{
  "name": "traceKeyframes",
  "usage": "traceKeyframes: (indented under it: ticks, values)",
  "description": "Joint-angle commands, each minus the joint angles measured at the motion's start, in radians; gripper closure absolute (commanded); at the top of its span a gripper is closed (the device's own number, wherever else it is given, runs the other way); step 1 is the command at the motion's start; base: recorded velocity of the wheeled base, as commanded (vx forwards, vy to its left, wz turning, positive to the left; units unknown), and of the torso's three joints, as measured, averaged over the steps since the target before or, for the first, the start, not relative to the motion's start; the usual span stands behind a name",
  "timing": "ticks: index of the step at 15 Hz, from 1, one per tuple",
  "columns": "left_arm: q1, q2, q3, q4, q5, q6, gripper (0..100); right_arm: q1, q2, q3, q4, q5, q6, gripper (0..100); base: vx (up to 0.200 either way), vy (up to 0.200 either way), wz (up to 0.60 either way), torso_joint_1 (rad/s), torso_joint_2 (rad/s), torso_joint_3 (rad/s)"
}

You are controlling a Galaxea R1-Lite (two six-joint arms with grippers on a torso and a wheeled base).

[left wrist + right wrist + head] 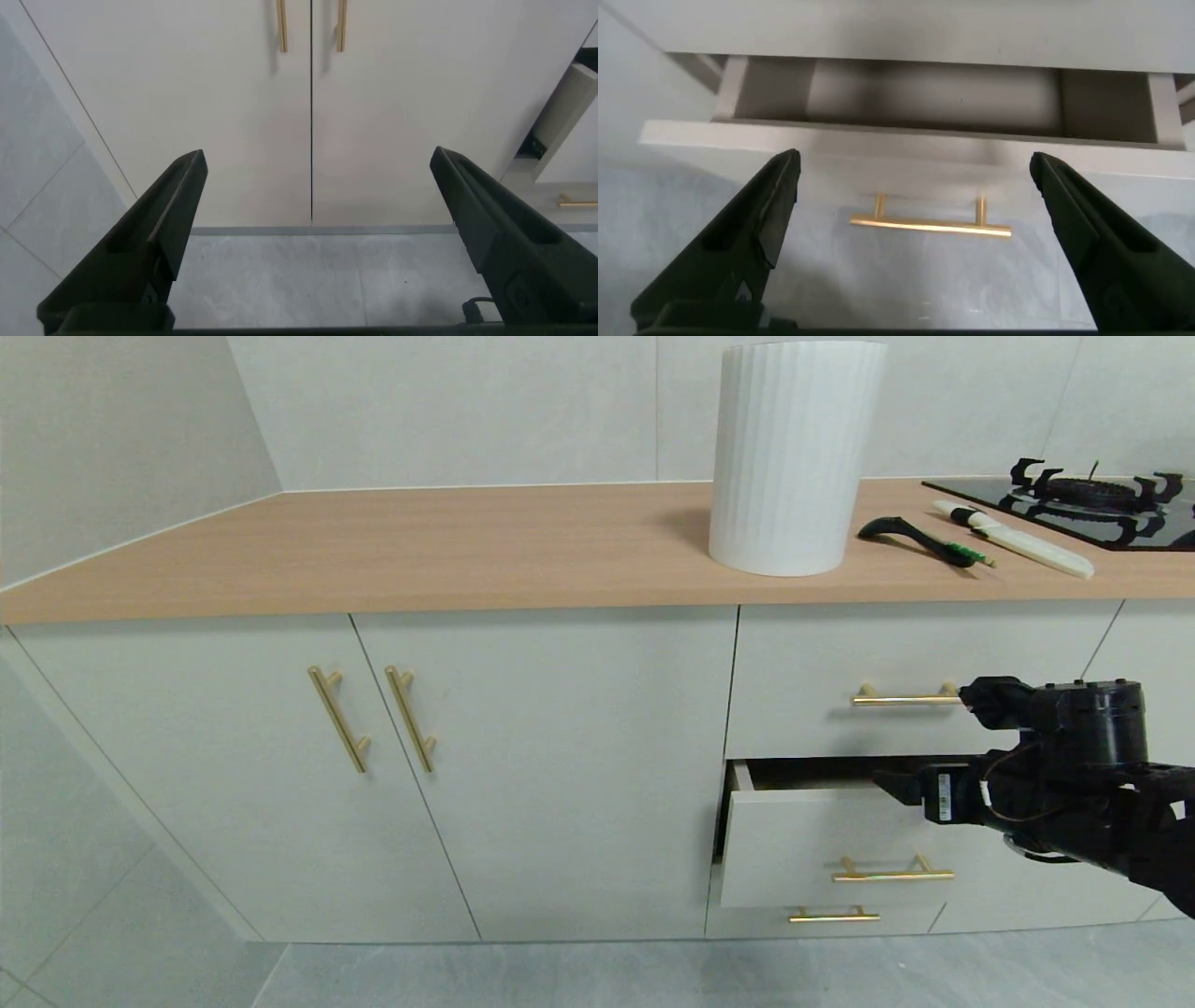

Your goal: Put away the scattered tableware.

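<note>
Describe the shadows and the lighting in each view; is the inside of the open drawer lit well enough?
Head view: the white ribbed container throws a soft shadow leftward on the countertop; the open drawer looks dark inside. Right wrist view: the drawer's inside is dim yet visible. Left wrist view: the cabinet doors are lit evenly, without hard shadows.

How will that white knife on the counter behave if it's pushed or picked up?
The knife looks long, flat and thin, so it will probably slide rather than roll. It lies flat on the counter, so getting under it may be awkward. Its smooth pale surface could be slippery, and it likely stays stiff.
</note>
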Motion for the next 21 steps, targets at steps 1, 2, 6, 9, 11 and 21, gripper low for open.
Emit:
traceKeyframes:
  ticks: [1,2,6,9,11,21]
  values:
    - [-0.001,0.002,0.000,0.000,0.000,0.000,0,0.002,0.082,0.016,-0.058,-0.010,0.000,0,0.000,0.000,0.00,0.000,0.00,0.000]
    - [0.000,0.002,0.000,0.000,0.000,0.000,0,0.002,0.103,0.023,-0.093,-0.022,0.000,0,0.000,0.000,0.00,0.000,0.00,0.000]
    - [0.000,0.002,0.000,0.000,0.000,0.000,0,0.004,0.200,0.039,-0.270,-0.085,-0.003,0,0.000,0.000,0.00,0.000,0.00,0.000]
    - [0.000,0.002,0.000,0.000,0.000,0.000,0,0.015,0.264,0.041,-0.353,-0.111,-0.001,0,0.000,0.000,0.00,0.000,0.00,0.000]
    - [0.000,0.002,0.000,0.000,0.000,0.000,0,0.025,0.316,0.042,-0.419,-0.150,-0.003,0,0.000,0.000,0.00,0.000,0.00,0.000]
    - [0.000,0.002,0.000,0.000,0.000,0.000,0,0.029,0.362,0.047,-0.465,-0.161,-0.007,0,0.000,0.000,0.00,0.000,0.00,0.000]
